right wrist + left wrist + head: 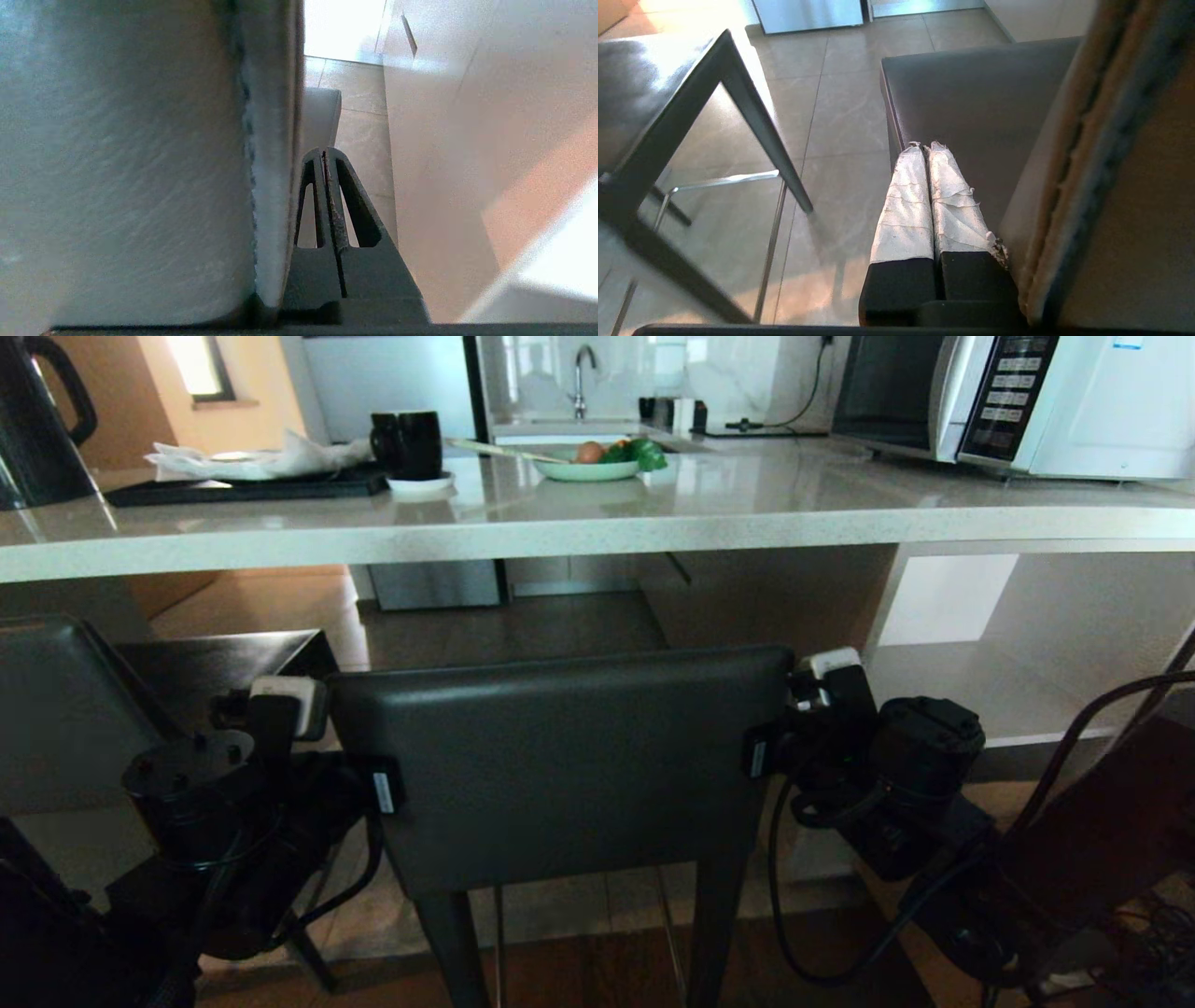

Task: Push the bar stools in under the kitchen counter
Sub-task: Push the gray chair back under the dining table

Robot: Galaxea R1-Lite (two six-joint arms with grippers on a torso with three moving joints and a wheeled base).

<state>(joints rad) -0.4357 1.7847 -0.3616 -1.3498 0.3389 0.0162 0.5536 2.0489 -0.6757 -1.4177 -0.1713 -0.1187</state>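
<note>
Off to the left, beyond the left gripper (924, 147), stands the second bar stool (65, 709), its dark seat partly under the kitchen counter (597, 527); its legs are mostly cut off by the frame edge, though the left wrist view shows some tapered legs and its chrome footrest bar (726, 179). The left gripper, its taped fingers (906, 200) pressed together on nothing, sits just beside the left edge of the near bar stool's backrest (560, 756). That backrest runs widthwise, parallel to the counter's front edge, with its rear face toward the robot and the seat pointing in under the slab. The seat is hidden behind the backrest in the head view; only the tops of the legs show below. Against the backrest's right edge is the right gripper (323, 151), jaws likewise closed and empty. Whether either gripper actually touches the leather is hard to tell.
</note>
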